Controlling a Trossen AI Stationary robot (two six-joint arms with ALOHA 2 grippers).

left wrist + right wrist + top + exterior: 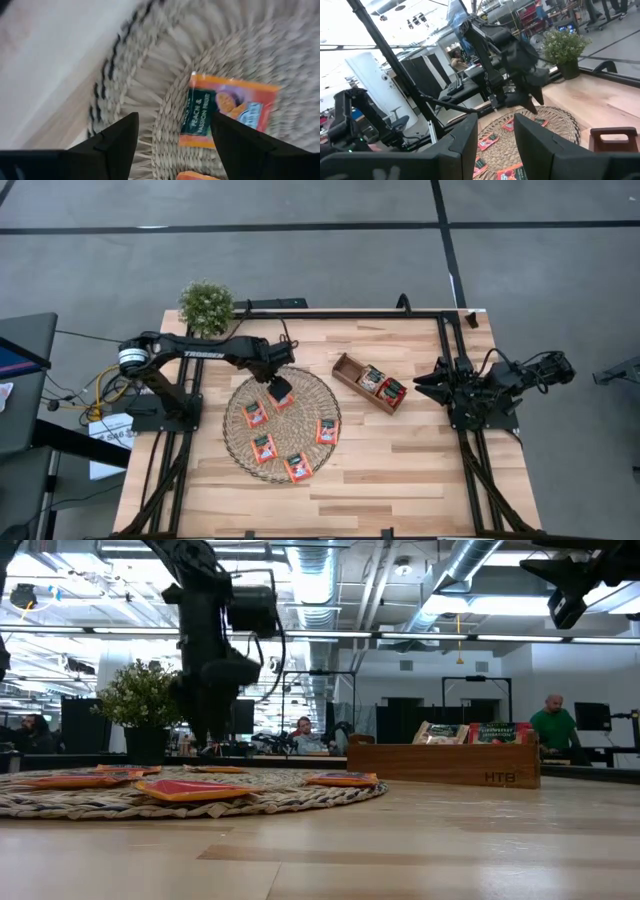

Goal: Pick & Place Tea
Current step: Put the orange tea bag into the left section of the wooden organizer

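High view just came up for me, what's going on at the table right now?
The left end effector hangs open over the wicker mat, above an orange tea sachet it has not gripped. Four more sachets lie on the mat, and two already sit in the wooden tray. The right end effector waits open at the table's right edge.

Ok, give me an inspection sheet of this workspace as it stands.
Surface: light wooden table, round wicker mat left of centre.
Job's things: five red-orange tea sachets on the mat; two sachets in the wooden tray.
Clutter: potted plant at the far left corner.
Grippers: left gripper open, low over a sachet on the mat; right gripper open, parked at the table's right edge.
Cables: bundle by the left arm's base.
Surroundings: people at desks behind.
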